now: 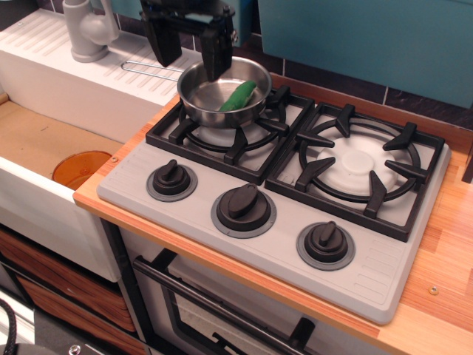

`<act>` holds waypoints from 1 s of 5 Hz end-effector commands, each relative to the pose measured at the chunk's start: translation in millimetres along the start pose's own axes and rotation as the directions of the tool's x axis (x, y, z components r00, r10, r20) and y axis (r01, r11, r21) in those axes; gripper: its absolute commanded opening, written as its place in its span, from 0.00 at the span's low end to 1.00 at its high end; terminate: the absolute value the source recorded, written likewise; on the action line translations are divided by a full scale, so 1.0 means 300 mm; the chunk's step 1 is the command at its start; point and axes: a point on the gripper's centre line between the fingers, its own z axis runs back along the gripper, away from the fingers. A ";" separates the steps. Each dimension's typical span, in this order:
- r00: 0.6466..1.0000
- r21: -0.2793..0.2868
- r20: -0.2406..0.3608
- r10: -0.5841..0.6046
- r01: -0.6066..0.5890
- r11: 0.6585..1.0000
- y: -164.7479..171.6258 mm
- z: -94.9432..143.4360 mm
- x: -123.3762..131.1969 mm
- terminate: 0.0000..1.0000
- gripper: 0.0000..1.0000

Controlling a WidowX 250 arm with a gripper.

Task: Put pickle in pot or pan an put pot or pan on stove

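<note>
The shiny steel pan (214, 111) sits on the left burner grate of the grey stove (281, 207), its wire handle (148, 69) reaching left over the white drainboard. The green pickle (238, 97) lies inside the pan, leaning against its right wall. My black gripper (190, 50) hangs open just above the pan's back left rim, empty, with one finger (215, 53) over the pan and the other to the left of it.
A white ribbed drainboard (52, 52) with a grey tap (87, 29) lies to the left. An orange basin (80, 168) sits in the sink below. The right burner (358, 166), three black knobs (243, 203) and a wooden counter (443, 251) are nearby.
</note>
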 end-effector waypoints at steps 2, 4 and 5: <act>0.999 0.030 0.051 -0.004 0.003 1.000 -0.032 0.153 0.035 0.00 1.00; 0.999 0.030 0.051 -0.004 0.003 1.000 -0.032 0.153 0.035 0.00 1.00; 0.996 0.034 0.085 0.034 -0.038 0.999 -0.077 0.065 0.038 0.00 1.00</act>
